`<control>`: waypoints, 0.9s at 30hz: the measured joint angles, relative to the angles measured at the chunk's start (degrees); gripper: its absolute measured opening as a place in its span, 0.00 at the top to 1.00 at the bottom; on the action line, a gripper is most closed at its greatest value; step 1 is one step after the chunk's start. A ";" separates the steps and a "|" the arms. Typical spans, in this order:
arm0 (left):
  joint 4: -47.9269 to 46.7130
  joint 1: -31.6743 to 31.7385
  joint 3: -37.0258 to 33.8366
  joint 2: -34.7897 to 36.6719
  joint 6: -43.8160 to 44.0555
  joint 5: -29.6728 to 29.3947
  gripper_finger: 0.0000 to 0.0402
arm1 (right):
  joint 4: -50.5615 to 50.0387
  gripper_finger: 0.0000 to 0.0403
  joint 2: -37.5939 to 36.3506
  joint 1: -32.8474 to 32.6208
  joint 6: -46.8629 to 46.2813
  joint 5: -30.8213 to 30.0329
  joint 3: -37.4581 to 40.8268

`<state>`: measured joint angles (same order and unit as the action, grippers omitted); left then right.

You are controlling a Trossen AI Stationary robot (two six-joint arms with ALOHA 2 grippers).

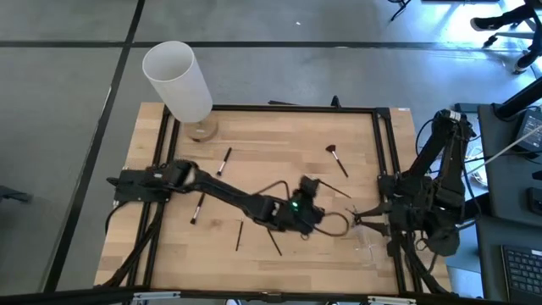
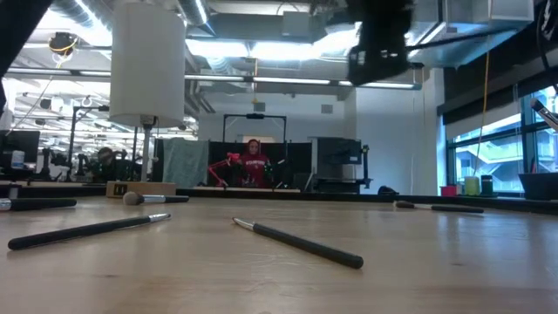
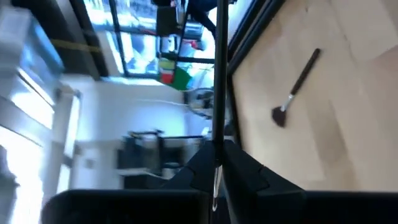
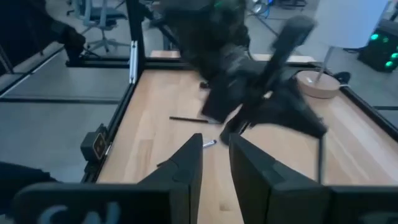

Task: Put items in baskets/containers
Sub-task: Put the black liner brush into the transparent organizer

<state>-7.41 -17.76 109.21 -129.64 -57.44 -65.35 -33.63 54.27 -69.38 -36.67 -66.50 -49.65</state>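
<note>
Mid-table, left gripper [image 1: 310, 188] clamped on brush [image 3: 217, 74] — seen in wrist and high views.

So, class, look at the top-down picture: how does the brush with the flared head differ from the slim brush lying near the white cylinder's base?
The flared-head brush ends in a wide, dark fan; the slim brush narrows to a small pale tip. The flared-head brush lies towards the table's right side, the slim brush by the white cylinder. They slant opposite ways. Both have thin dark handles and lie flat on the wood.
</note>
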 joint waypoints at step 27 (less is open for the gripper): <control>13.16 0.55 23.94 -19.22 -59.68 17.11 0.96 | -5.58 0.80 -0.80 -6.10 -5.16 -5.55 0.02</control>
<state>5.75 -17.21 133.14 -148.85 -117.11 -48.24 -39.21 53.47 -75.48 -41.83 -72.05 -49.63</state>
